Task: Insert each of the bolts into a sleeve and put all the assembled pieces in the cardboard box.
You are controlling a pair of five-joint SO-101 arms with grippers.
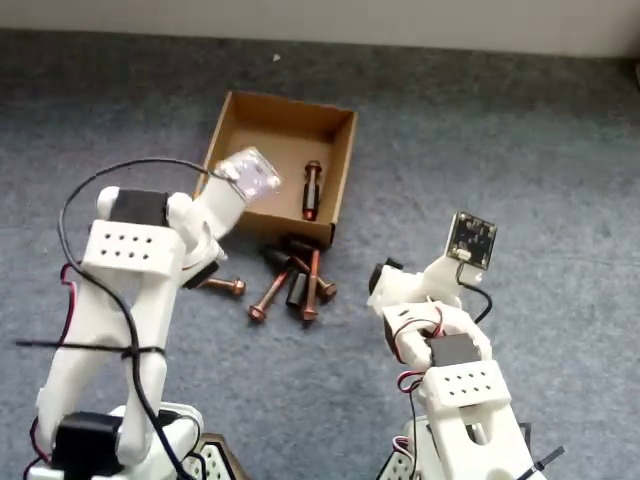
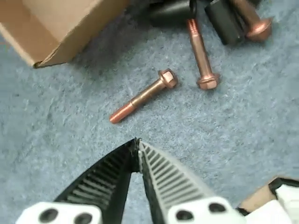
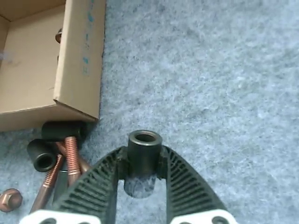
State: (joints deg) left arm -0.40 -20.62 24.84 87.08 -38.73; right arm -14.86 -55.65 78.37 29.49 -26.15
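Bolts and sleeves lie in a pile point(image 1: 295, 280) just beside the box point(image 1: 268, 140), and one done piece point(image 1: 312, 190) is in the box already. Our right gripper point(image 3: 143, 161) is squeezing a sleeve point(image 3: 145, 147), with the open end poking out past the tips, near a corner of the box. Our left gripper point(image 2: 138, 144) is closed with nothing in it (its tips touch). It hangs above one bolt point(image 2: 142, 95) that lies alone on the rug point(image 2: 243, 140).

We think that bolt is next. What could go wrong? If the left gripper goes down closed, it will only poke the bolt and roll it away. If it grabs the bolt crooked, the tip may miss the hole. And if we push too hard, the sleeve may slip out of the right gripper.
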